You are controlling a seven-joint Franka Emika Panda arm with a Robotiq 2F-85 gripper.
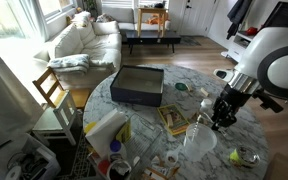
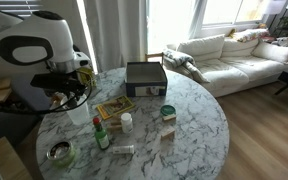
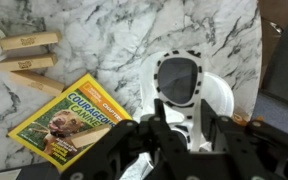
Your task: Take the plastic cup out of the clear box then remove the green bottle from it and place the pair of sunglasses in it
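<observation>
Gripper (image 1: 220, 120) hangs directly over the tall translucent whitish plastic cup (image 1: 199, 140), which stands upright at the robot-side edge of the round marble table (image 1: 202, 76), well apart from the wide, dark-sided clear box (image 1: 137, 85). Fingers partly open, most likely around something held; contact with the cup: cannot tell.

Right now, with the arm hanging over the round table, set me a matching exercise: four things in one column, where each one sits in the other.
Things:
1. plastic cup
2. clear box
3. yellow magazine
4. green bottle

Places:
A. lying flat between box and cup
B. just below the pincer
C. upright on the table, outside the cup
D. on the table's sofa side

Pairs: 1-B, 2-D, 3-A, 4-C
</observation>
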